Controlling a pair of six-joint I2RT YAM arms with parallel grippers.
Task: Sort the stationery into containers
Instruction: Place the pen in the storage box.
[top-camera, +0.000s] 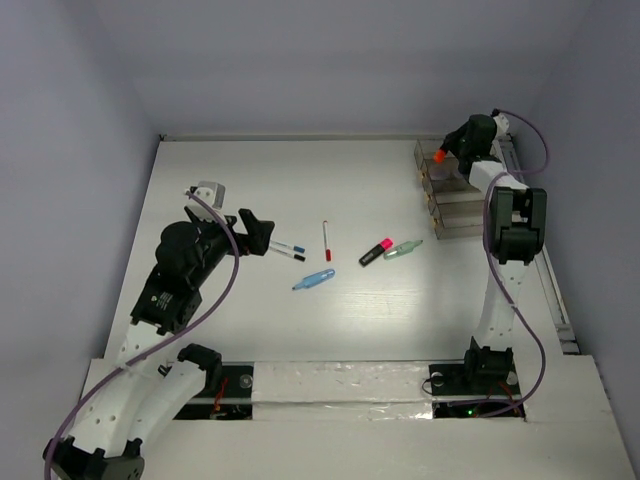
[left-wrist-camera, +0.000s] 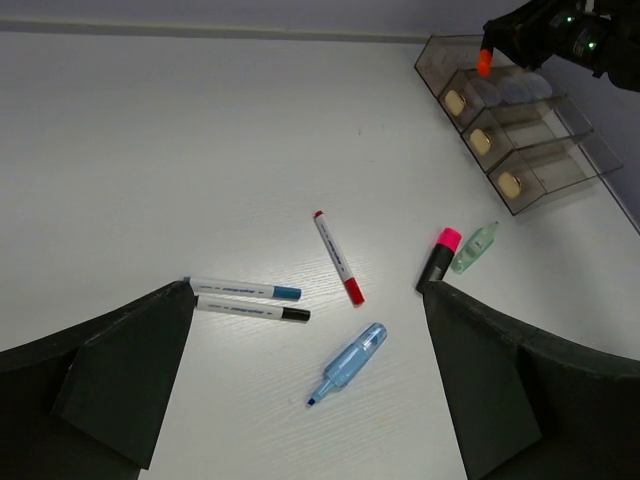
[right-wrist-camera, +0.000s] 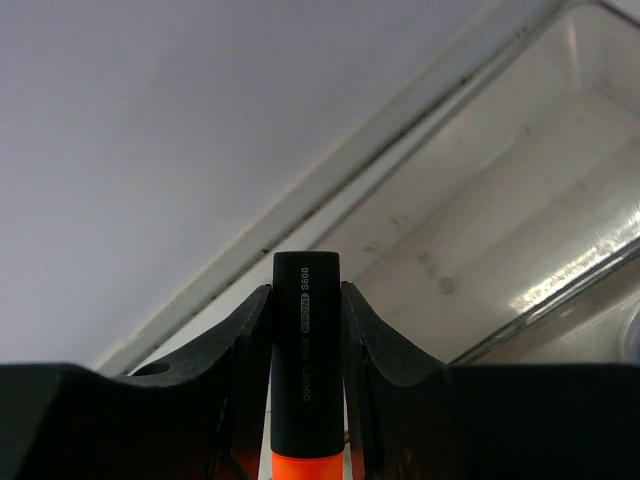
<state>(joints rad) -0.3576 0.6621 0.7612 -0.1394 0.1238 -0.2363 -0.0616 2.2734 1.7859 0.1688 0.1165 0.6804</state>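
Observation:
My right gripper (top-camera: 443, 152) is shut on the orange-black highlighter (right-wrist-camera: 305, 340), its black end forward, held over the far end of the clear stepped organiser (top-camera: 447, 200). The organiser's compartment wall (right-wrist-camera: 500, 230) lies just beyond the fingers. Pale round pots (left-wrist-camera: 515, 90) sit in its second compartment from the far end. My left gripper (top-camera: 262, 235) is open and empty above the table. In its view lie the blue-capped pen (left-wrist-camera: 243, 290), the black-capped pen (left-wrist-camera: 252, 311), the red-capped pen (left-wrist-camera: 338, 257), the light blue highlighter (left-wrist-camera: 350, 362), the pink-black highlighter (left-wrist-camera: 438, 258) and the pale green highlighter (left-wrist-camera: 474, 247).
The white table is walled at the back and both sides. A metal rail (top-camera: 555, 290) runs along its right edge beside the right arm. Taped strips (top-camera: 340, 385) cover the near edge between the arm bases.

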